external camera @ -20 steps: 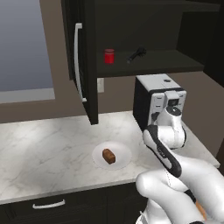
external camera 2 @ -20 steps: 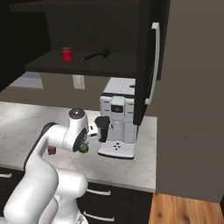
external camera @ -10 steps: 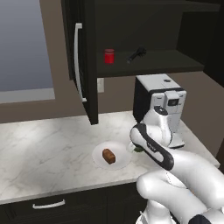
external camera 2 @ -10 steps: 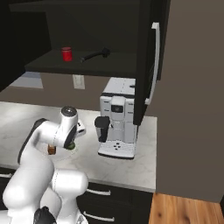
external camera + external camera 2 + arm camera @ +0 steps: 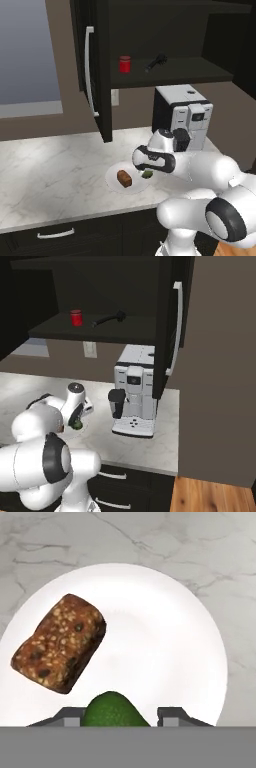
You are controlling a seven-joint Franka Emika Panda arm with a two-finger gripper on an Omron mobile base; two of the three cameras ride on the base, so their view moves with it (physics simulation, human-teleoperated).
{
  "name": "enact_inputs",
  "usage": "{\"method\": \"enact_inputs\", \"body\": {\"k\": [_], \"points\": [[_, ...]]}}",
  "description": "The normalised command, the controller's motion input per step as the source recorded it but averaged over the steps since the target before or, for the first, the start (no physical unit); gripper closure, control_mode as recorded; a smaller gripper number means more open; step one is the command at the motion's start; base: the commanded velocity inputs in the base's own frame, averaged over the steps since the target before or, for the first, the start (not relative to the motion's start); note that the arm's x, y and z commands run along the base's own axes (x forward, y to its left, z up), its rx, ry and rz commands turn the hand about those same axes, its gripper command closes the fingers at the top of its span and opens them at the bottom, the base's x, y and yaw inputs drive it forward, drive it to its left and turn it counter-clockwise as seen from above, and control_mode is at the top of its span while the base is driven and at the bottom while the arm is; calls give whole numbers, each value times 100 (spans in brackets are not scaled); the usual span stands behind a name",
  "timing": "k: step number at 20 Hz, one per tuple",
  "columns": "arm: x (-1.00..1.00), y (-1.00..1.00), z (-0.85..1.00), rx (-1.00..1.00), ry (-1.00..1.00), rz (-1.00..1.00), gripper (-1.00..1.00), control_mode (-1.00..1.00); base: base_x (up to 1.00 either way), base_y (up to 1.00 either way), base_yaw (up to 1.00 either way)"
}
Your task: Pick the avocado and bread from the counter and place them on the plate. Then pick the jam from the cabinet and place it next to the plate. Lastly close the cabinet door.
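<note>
Left of centre in the hand view, a grainy, seeded brown bread [image 5: 59, 644] lies on the smooth round white plate [image 5: 165, 637]. Bottom centre, the jaws pinch the glossy green avocado [image 5: 114, 710] above the plate's near rim. Veined marble bench [image 5: 210, 547] lies bare beyond.

You are looking at a white marble-look counter [image 5: 55, 165] with grey veins; a flat round white plate [image 5: 112, 177] lies directly on it, and a white-and-black coffee machine [image 5: 182, 117] stands on it further back to the right. On the plate you see a reddish-brown seeded bread [image 5: 60, 643] lying flat, well inside the rim. Above, the open cabinet [image 5: 165, 40] has a dark shelf [image 5: 175, 74] carrying a small red jam [image 5: 125, 64] jar and, well apart from it, a dark long-handled tool [image 5: 156, 61].
</note>
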Motion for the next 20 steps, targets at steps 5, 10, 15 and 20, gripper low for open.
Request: {"method": "enact_inputs", "body": {"k": [5,10,15,20], "points": [[17,14,-55,0,-2,4,100,-100,0,0,0],[11,21,-27,0,-8,4,100,-100,0,0,0],[1,27,-4,0,-11,1,-100,-100,0,0,0],[-3,5,18,0,-18,0,-100,-100,0,0,0]]}}
